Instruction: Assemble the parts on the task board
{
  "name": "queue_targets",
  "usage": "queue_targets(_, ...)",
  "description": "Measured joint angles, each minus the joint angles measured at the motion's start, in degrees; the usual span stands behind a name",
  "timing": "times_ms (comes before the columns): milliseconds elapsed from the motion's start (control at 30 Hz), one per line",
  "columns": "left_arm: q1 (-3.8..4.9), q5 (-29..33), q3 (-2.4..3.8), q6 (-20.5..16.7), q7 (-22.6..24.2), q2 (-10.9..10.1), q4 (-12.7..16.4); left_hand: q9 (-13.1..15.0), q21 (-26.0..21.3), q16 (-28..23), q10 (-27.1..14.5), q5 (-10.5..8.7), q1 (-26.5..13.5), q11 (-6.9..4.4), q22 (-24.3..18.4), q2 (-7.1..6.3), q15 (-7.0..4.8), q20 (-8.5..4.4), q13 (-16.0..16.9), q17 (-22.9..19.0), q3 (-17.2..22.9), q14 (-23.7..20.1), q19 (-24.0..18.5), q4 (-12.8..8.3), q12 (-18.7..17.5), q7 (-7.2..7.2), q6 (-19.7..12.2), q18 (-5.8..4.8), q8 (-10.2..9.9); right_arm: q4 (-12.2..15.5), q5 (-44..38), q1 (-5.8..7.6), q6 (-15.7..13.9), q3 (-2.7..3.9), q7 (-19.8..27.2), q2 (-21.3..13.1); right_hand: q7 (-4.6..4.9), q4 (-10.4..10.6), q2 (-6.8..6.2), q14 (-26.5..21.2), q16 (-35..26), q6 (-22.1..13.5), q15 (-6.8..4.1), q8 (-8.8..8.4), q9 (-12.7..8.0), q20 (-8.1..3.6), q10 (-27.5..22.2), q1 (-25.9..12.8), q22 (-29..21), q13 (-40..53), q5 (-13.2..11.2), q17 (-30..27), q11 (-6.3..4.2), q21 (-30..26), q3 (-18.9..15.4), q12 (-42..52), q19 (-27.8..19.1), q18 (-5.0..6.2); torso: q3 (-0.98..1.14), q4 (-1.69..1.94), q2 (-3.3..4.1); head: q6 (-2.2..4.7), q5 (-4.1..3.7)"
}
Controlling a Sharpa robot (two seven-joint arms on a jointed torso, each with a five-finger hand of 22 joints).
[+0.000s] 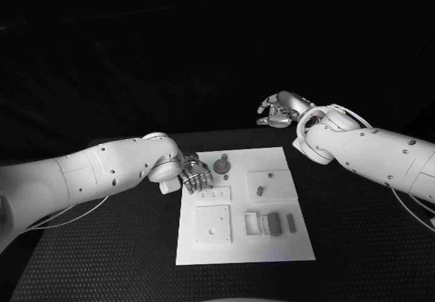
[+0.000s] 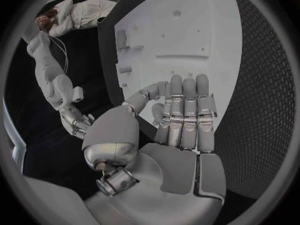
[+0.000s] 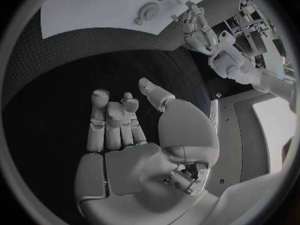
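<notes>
While the task board (image 1: 244,251) lies flat in the middle of the black table (image 1: 90,264), the left hand (image 1: 195,176) rests over the board's far left corner, its fingers (image 2: 184,110) pointing steeply down toward the white surface with a small part most likely pinched between thumb and index finger. A round grey part (image 1: 223,166) sits on the board just beside that hand, toward the board's far edge. Nearer the board's middle a small upright part (image 1: 259,190) stands on a raised square block, and a row of narrow grey parts (image 1: 274,222) lies at the board's right side, closer to its near edge. The right hand (image 1: 276,110) hangs in the air beyond the board's far right corner, well apart from it, palm open, fingers (image 3: 112,117) loosely curled and gripping nothing.
</notes>
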Motion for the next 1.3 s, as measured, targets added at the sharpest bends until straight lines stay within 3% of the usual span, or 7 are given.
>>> queue_targets(100, 0.0, -0.66, -0.71, 0.36, -0.2, 0.62, -0.85, 0.02, 0.24, 0.76, 0.08, -0.01, -0.5, 0.07, 0.63, 0.5, -0.11, -0.02, 0.58, 0.3, -0.13, 0.11, 0.03, -0.02, 0.78, 0.0, 0.0, 0.0, 0.01, -0.31, 0.58, 0.03, 0.01, 0.28, 0.03, 0.22, 0.0, 0.0, 0.0, 0.0, 0.0, 0.0, 0.0, 0.0, 0.0, -0.08, 0.0, 0.0, 0.0, -0.05, 0.0, 0.0, 0.0, 0.0, 0.0, 0.0, -0.1, 0.0, -0.03, 0.02, 0.0, -0.31, -0.08)
queue_targets(167, -0.03, -0.98, -0.96, 0.49, -0.29, 0.91, -1.27, 2.08, 0.44, 1.45, 1.48, -0.05, -1.01, -1.25, 1.16, 1.01, -0.3, -0.32, 1.05, 0.44, -0.13, 0.29, 0.33, -0.02, 1.35, 0.0, -0.01, 1.32, 0.01, -0.34, 0.87, 0.03, 0.03, 0.35, 0.04, 0.32, 0.0, 0.0, 0.0, 0.0, 0.0, 0.0, 0.0, 0.0, 0.0, -0.08, 0.0, 0.0, 0.0, -0.06, 0.0, 0.0, 0.0, 0.0, 0.0, 0.0, -0.1, 0.0, -0.03, 0.04, 0.01, -0.52, -0.16)
queue_targets(300, -0.14, -1.7, -1.42, 0.69, -0.41, 1.51, -1.76, 2.85, 0.44, 1.71, 1.1, -0.1, -1.11, -1.37, 1.62, 1.11, -0.3, -0.32, 1.38, 0.44, -0.14, 0.29, 0.33, -0.02, 1.59, 0.0, -0.02, 1.37, 0.01, -0.36, 1.39, 0.03, 0.1, 0.38, 0.12, 0.58, 0.0, -0.01, 0.0, 0.0, 0.0, 0.0, 0.0, 0.0, 0.0, -0.08, 0.0, 0.0, 0.0, -0.05, 0.0, 0.0, 0.0, 0.0, -0.01, 0.0, -0.1, 0.0, -0.03, 0.01, 0.04, -0.8, -0.3)
queue_targets(833, -0.6, -2.74, -1.52, 0.63, -0.49, 2.22, -1.65, 3.51, 0.44, 2.2, 0.99, -0.48, -1.11, -1.45, 2.17, 1.11, -0.5, -0.31, 1.78, 0.43, 0.03, 0.09, 0.32, 0.0, 2.0, 0.01, -0.02, 1.29, 0.0, -0.28, 2.05, 0.02, 0.47, 0.43, 0.27, 0.73, 0.0, -0.16, 0.0, 0.01, 0.0, 0.0, 0.01, 0.0, 0.0, 0.0, 0.0, 0.0, 0.0, -0.05, 0.0, 0.0, 0.0, 0.0, -0.16, 0.0, -0.17, 0.0, -0.1, 0.03, -0.02, -1.47, -0.71)
queue_targets(1133, -1.54, -2.87, -1.56, 0.65, -0.51, 3.07, -2.15, 3.66, 0.44, 2.2, 0.67, -0.32, -1.11, -1.34, 2.31, 1.11, -0.5, -0.31, 1.83, 0.38, 0.04, 0.09, 0.31, -0.01, 2.0, 0.01, -0.03, 1.26, -0.03, -0.28, 2.13, 0.03, 0.64, 0.44, 0.33, 1.0, 0.0, -0.16, 0.0, 0.02, 0.0, 0.0, 0.01, 0.0, 0.0, 0.01, 0.0, 0.0, 0.0, -0.1, 0.0, 0.0, 0.0, 0.0, -0.16, 0.0, -0.17, 0.0, -0.09, 0.02, -0.03, -1.58, -0.83)
queue_targets(1300, -1.6, -2.87, -1.5, 0.66, -0.46, 3.32, -2.44, 3.76, 0.44, 2.2, 0.67, -0.32, -1.24, -1.34, 2.38, 1.24, -0.5, -0.3, 1.89, 0.37, 0.04, 0.09, 0.31, -0.01, 2.0, 0.01, -0.03, 1.24, -0.02, -0.25, 2.16, 0.03, 0.77, 0.44, 0.36, 1.02, 0.0, -0.16, 0.0, 0.03, 0.0, 0.0, 0.02, 0.0, 0.0, 0.01, 0.0, 0.0, 0.0, -0.1, 0.0, 0.0, 0.0, 0.0, -0.16, 0.0, -0.17, 0.0, -0.08, -0.02, -0.03, -1.62, -0.94)
